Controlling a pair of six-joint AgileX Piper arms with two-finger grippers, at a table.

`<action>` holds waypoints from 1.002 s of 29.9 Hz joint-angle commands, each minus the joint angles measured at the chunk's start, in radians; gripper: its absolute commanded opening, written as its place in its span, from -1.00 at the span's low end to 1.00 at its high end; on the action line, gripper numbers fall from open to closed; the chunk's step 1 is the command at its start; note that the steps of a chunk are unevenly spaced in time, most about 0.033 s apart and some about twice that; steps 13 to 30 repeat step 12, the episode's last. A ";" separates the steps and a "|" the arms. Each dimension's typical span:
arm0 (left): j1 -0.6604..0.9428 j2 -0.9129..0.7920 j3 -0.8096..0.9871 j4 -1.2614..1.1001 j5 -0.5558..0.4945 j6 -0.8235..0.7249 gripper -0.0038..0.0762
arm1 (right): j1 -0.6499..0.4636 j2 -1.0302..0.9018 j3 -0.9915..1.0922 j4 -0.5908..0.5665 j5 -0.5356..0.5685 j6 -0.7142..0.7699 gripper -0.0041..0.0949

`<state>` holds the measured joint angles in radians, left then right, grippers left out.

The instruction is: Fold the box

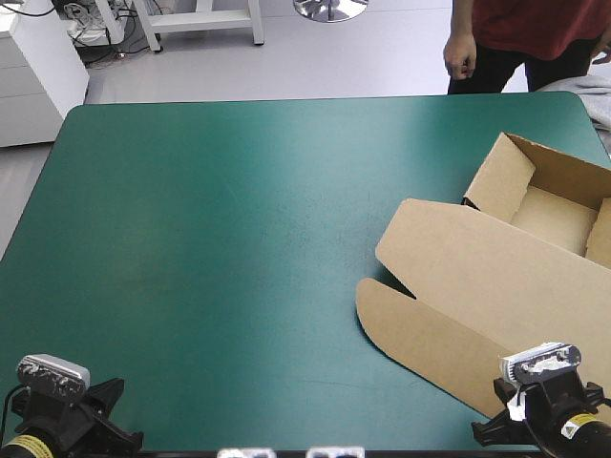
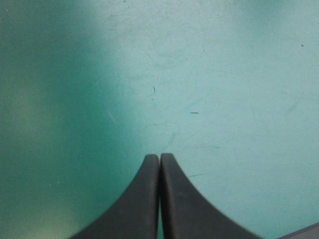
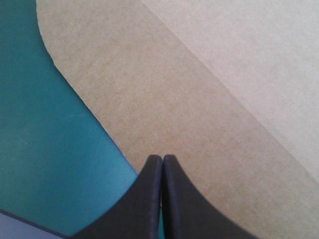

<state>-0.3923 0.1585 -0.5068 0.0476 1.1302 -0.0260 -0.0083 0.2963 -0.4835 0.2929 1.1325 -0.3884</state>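
One brown box [image 1: 558, 218] is noted at right of frame, tray open, lid [image 1: 458, 272] flat on the teal-green cover [image 1: 220, 248]. Both the left gripper [image 2: 159, 157] and right gripper [image 3: 162, 157] are found pinched closed, empty, the right over the lid.

Teal-green cover [image 1: 210, 248] with faint scratches; grey cloth [image 1: 594, 95] beyond far right corner

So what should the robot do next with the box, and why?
Probably open the right end effector and lower it onto the rounded flap of the box lid. It is shut, holds nothing and hangs right at that flap's edge, while the lid lies flat beside the open tray. The left end effector, also shut, has only teal-green cover ahead.
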 commanded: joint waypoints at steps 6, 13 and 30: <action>0.149 0.015 -0.022 0.002 -0.061 -0.011 -0.93 | 0.003 0.010 -0.021 0.000 -0.071 -0.002 -0.95; 0.301 0.015 -0.022 0.003 -0.061 -0.011 -0.93 | 0.003 0.010 -0.021 0.000 -0.073 -0.002 -0.95; 0.301 0.015 -0.022 0.003 -0.061 -0.011 -0.93 | 0.003 0.010 -0.021 0.000 -0.073 -0.002 -0.95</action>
